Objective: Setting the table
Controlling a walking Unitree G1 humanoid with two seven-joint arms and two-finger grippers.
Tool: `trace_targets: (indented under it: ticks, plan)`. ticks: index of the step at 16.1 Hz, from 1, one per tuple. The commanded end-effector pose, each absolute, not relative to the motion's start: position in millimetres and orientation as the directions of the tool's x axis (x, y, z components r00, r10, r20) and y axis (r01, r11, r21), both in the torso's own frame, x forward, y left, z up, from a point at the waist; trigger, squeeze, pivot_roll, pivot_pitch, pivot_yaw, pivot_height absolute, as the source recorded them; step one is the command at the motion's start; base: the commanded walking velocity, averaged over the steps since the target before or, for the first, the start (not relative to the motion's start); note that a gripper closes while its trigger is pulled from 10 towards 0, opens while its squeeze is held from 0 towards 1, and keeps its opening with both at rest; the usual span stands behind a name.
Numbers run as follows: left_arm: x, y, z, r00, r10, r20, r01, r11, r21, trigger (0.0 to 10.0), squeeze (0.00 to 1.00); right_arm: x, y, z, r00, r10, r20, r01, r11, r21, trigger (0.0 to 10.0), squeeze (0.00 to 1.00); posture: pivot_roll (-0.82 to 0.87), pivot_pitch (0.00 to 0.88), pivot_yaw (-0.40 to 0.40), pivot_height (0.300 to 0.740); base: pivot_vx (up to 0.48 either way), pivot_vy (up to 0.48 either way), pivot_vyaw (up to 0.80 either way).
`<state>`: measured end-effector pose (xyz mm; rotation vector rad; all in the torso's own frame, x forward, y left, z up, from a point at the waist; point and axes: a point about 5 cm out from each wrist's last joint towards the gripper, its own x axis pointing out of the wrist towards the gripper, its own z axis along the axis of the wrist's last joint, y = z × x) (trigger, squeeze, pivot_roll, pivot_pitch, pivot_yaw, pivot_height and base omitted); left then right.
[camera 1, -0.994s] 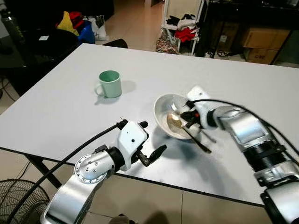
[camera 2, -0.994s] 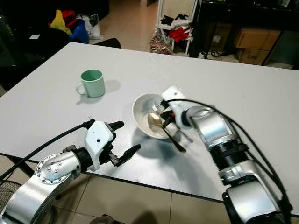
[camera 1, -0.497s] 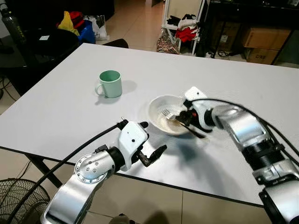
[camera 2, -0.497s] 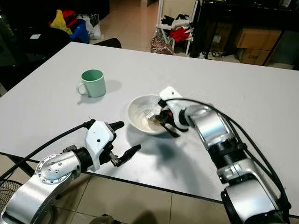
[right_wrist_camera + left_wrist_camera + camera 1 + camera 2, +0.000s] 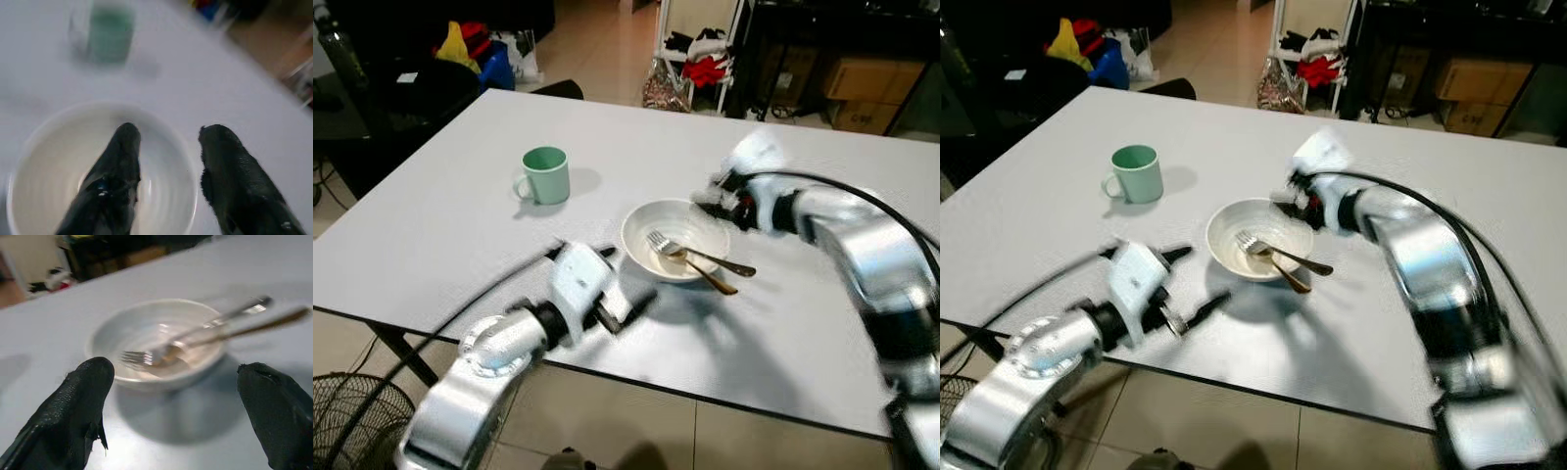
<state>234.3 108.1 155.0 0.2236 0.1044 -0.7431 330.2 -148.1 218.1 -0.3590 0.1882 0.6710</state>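
Cutlery sits in the white bowl (image 5: pixel 674 238): a silver fork (image 5: pixel 697 255) and a gold spoon (image 5: pixel 705 275), heads down in the bowl, handles sticking out over its rim toward the robot's right, crossing each other. Bowl is near the front-middle of the white table (image 5: pixel 440 225); green mug (image 5: pixel 544 175) stands well apart, further back on the left. Right gripper (image 5: pixel 713 200) hovers at the bowl's far-right rim, blurred w/ motion; in the right wrist view its fingers (image 5: pixel 117 166) are parted and empty, w/ bowl and mug beyond them, so it's released, holding nothing. Left gripper (image 5: pixel 625 304) is low at the table's front edge, just beside the bowl's near side; left wrist view shows its two fingertips (image 5: pixel 83 396) spread wide w/ bowl between them in the distance, nothing gripped. Judging by this, the utensil drop looks done and the bowl is probably next to be shifted or left in place. Risks: handles overhang the rim, so any nudge from either arm could tip fork or spoon out onto the table or rock the bowl. Left claw is close enough that a fast reach could shove the bowl instead of gripping it. Bowl sits fairly near the front edge; a push toward the robot could send it off. Both arms are blurred, so speed itself is a hazard.
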Motion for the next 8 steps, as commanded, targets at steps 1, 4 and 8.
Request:
trace_targets:
  ticks: [1, 4, 8]
  plan:
    - [242, 117, 168, 0.814, -0.572, -0.102, 0.581, 0.798, 0.162, 10.0, 0.00, 308, -145, 239, 0.837, 0.546, -0.037, -0.538, 0.808, -0.238, 10.0, 1.00, 0.11, 0.000, 0.038, 0.740, 0.000, 0.000, 0.80]
    - [240, 126, 179, 0.886, -0.461, -0.055, 0.464, 0.873, 0.150, 10.0, 0.00, 263, -140, 225, 0.913, 0.386, 0.132, -0.374, 0.921, -0.110, 10.0, 1.00, 0.11, 0.000, 0.054, 0.740, 0.000, 0.000, 0.80]
    - [236, 132, 171, 0.937, -0.345, -0.059, 0.350, 0.925, 0.146, 10.0, 0.00, 237, -136, 208, 0.948, 0.295, 0.118, -0.283, 0.953, -0.105, 10.0, 1.00, 0.11, 0.000, 0.049, 0.740, 0.000, 0.000, 0.80]
